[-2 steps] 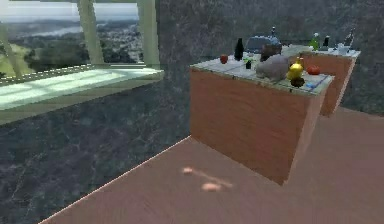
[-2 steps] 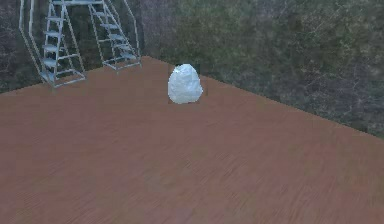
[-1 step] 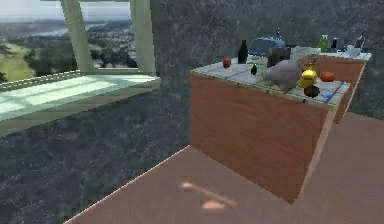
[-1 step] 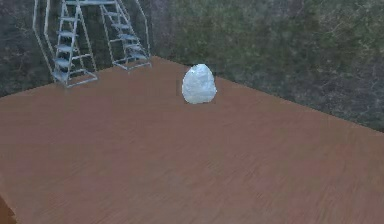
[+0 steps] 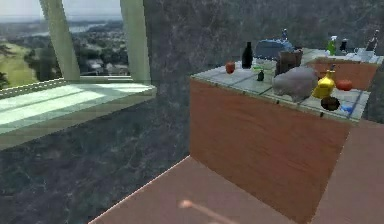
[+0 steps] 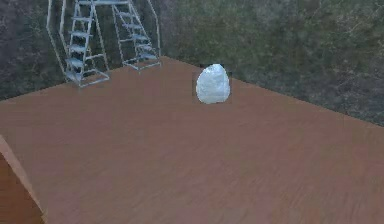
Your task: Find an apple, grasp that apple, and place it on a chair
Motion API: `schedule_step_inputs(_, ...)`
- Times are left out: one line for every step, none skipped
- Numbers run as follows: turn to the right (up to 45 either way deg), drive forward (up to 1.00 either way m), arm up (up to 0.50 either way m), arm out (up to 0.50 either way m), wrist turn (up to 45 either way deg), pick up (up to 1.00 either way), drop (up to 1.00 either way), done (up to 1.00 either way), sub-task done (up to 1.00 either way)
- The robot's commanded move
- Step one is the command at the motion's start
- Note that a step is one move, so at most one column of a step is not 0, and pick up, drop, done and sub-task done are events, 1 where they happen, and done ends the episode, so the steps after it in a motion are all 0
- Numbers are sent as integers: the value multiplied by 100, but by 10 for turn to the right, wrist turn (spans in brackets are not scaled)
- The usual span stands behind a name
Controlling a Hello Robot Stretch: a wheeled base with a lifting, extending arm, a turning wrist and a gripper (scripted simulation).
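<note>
A small red round thing [image 5: 230, 68], possibly an apple, sits near the left edge of a tiled countertop [image 5: 262, 88] in the forward view's right half. A second red round thing [image 5: 344, 85] lies farther right on the same counter, beside a yellow bottle [image 5: 325, 84].
The counter also carries a dark bottle [image 5: 247, 54], a blue-grey box [image 5: 272, 48] and a grey-brown lump [image 5: 295, 82]. A big window with a pale sill [image 5: 70, 105] is on the left. A white rounded object [image 6: 212, 85] rests on a brown wooden surface [image 6: 180, 150], with metal stepladders [image 6: 85, 45] behind.
</note>
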Motion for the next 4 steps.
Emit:
schedule_step_inputs(270, 0, 0, 0, 0, 0, 0, 0, 0)
schedule_step_inputs(0, 85, 0, 0, 0, 0, 0, 0, 0)
schedule_step_inputs(-450, 0, 0, 0, 0, 0, 0, 0, 0)
schedule_step_inputs(-450, 0, 0, 0, 0, 0, 0, 0, 0)
